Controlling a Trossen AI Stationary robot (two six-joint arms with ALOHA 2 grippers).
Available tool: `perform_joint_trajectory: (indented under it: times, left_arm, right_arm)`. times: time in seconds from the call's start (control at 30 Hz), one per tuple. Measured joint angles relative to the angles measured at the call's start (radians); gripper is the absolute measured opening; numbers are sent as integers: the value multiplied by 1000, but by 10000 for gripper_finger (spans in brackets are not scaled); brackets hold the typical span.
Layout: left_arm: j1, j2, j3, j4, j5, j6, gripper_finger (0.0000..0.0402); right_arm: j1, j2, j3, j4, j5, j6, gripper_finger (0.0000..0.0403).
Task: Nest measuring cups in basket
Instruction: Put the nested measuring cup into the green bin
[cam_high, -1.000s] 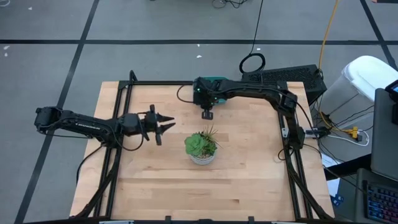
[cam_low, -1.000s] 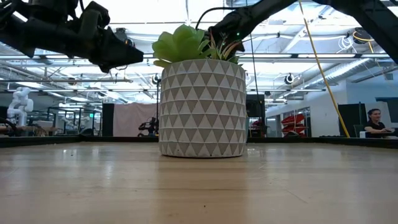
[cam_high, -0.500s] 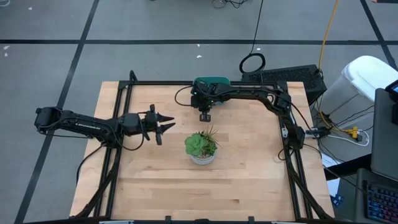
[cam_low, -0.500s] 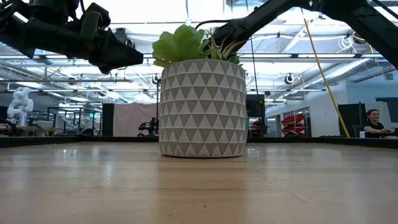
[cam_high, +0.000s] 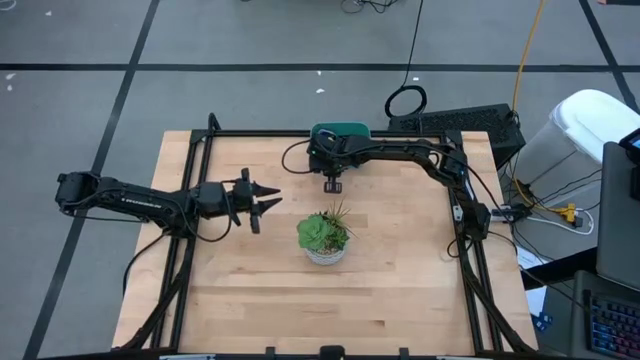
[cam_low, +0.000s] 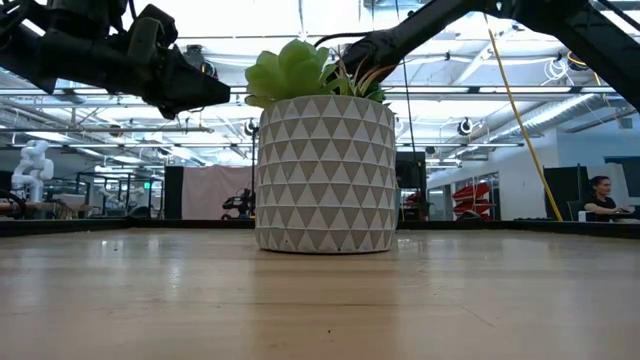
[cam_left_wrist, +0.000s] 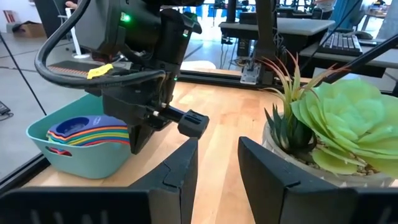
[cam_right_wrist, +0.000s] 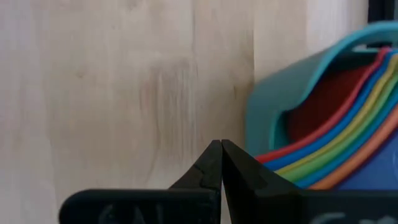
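My right gripper (cam_right_wrist: 221, 163) hangs with its fingertips pressed together on nothing, just beside the near wall of the basket (cam_right_wrist: 283, 93); the measuring cups (cam_right_wrist: 336, 152) lie nested inside it, their handles fanned in red, blue, green, yellow and orange over the rim; I judge the nesting done, so closed and empty is the right way to hang here. Ahead of these fingers is bare table (cam_right_wrist: 124, 93), open room to draw away; the basket's rim is the one edge close enough to catch.

My left gripper (cam_high: 262, 198) waits above the wood, well apart from the basket, fingers parted a moderate way around nothing; between them I see bare table, and the potted succulent (cam_left_wrist: 336, 124) stands near one side; that pot is the obstacle to mind.
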Motion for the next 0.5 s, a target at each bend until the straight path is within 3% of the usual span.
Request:
perform_joint_trajectory:
  times: [0.5]
  left_arm:
    - [0,0,0,-12,3,1,118]
  right_arm:
    - [-1,-11,42,-40,135,8,0]
